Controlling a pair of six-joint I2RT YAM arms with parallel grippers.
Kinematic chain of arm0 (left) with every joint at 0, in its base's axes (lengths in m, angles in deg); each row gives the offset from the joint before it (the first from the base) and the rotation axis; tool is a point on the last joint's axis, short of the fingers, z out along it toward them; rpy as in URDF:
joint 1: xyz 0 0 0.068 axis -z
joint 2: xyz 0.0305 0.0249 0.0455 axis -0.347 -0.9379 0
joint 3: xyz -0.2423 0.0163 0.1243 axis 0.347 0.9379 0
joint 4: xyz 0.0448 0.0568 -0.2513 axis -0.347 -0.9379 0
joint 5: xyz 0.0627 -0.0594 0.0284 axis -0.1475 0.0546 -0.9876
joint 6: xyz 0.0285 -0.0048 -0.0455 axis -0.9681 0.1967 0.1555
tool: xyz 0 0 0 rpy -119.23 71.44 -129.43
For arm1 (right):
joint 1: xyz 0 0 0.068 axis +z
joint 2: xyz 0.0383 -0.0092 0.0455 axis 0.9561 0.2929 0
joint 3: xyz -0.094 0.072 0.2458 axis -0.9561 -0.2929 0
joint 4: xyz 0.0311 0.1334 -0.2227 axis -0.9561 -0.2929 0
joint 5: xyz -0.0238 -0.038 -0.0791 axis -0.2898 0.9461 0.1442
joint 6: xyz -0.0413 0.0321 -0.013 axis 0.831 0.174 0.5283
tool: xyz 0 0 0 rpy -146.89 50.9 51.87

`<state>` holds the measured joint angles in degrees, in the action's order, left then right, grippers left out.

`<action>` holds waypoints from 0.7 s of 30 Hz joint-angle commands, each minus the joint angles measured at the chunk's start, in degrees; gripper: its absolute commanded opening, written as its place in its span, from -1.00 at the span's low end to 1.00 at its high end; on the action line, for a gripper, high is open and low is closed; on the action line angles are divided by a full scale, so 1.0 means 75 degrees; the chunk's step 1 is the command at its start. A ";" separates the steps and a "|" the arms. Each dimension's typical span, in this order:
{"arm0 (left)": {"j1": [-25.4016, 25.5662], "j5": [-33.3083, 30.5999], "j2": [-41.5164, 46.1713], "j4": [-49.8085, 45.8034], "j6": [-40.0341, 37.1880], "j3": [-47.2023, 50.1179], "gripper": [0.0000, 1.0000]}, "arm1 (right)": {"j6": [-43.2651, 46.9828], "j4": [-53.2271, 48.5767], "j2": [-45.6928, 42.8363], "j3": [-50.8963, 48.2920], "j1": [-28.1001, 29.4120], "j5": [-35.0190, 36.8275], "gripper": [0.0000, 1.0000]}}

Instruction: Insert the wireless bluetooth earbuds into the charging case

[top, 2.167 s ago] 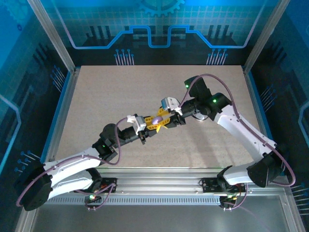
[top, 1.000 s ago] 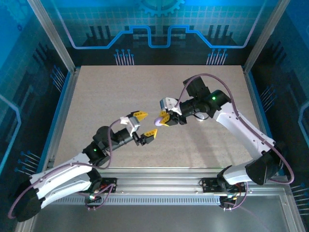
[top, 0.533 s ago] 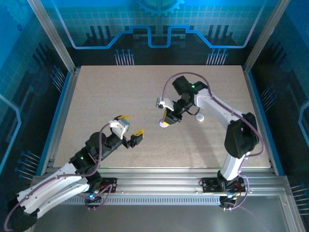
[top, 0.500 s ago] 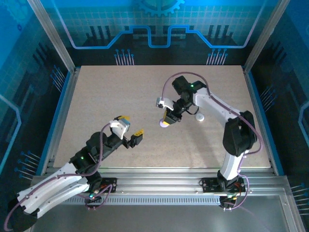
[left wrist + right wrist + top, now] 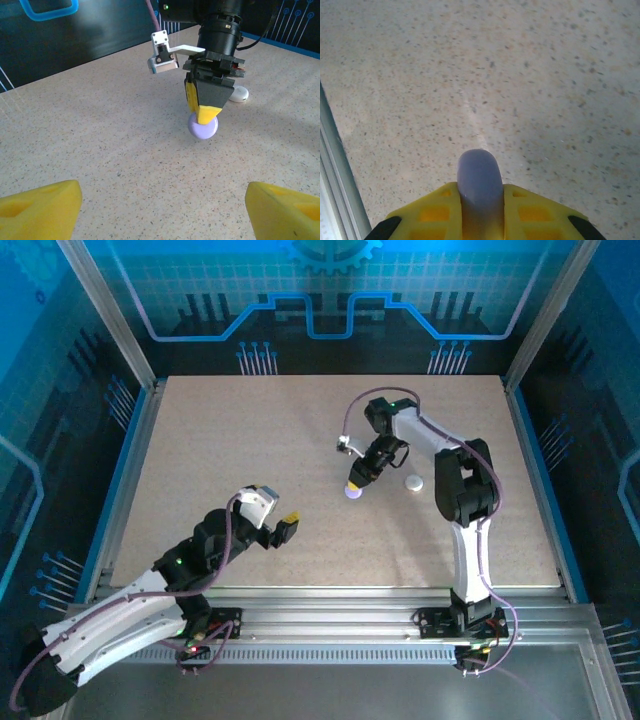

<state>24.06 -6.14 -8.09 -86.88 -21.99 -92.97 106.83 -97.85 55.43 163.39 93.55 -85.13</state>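
Observation:
The charging case (image 5: 352, 492) is a small lilac puck, held edge-on between the yellow fingers of my right gripper (image 5: 356, 483). That gripper points down at a slant and holds the case just above the tabletop. The left wrist view shows the case (image 5: 203, 127) under the right gripper's fingers (image 5: 204, 102). In the right wrist view the case (image 5: 479, 182) sticks out past my right gripper (image 5: 480, 212). My left gripper (image 5: 282, 523) is open at the near left, well apart from the case, with bare table between its jaws (image 5: 162, 210). The earbuds are out of view.
A small white round puck (image 5: 414, 481) lies on the speckled table just right of the right gripper, and shows behind it as a white puck (image 5: 239, 94). Metal frame rails (image 5: 130, 450) border the table.
The left gripper has pulled back toward the near left and stands open. The right gripper has turned to point down and lowered the lilac case toward the table.

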 commanded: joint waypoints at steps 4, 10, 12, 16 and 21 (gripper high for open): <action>-0.0051 -0.0174 -0.0107 -0.0040 0.0309 -0.0170 0.71 | -0.0532 -0.0475 0.0657 0.0567 -0.0305 0.0161 -0.73; -0.0058 -0.0169 -0.0226 -0.0056 0.0335 -0.0228 0.71 | -0.0604 -0.0585 0.0981 0.0851 -0.0516 0.0126 -0.72; -0.0059 -0.0168 -0.0183 -0.0056 0.0347 -0.0242 0.71 | -0.0571 -0.0692 0.1096 0.0942 -0.0546 0.0148 -0.73; -0.0058 -0.0164 -0.0040 0.0065 0.0359 -0.0136 0.70 | -0.0611 -0.0718 0.1196 0.0979 -0.0552 0.0236 -0.69; -0.0060 -0.0153 -0.0044 0.0059 0.0330 -0.0130 0.70 | -0.0853 -0.0524 0.1196 0.1009 -0.0608 0.0412 -0.56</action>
<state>24.03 -6.54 -8.83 -86.84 -20.55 -92.97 101.91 -100.98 63.14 169.12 89.77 -83.01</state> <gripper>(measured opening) 0.851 0.212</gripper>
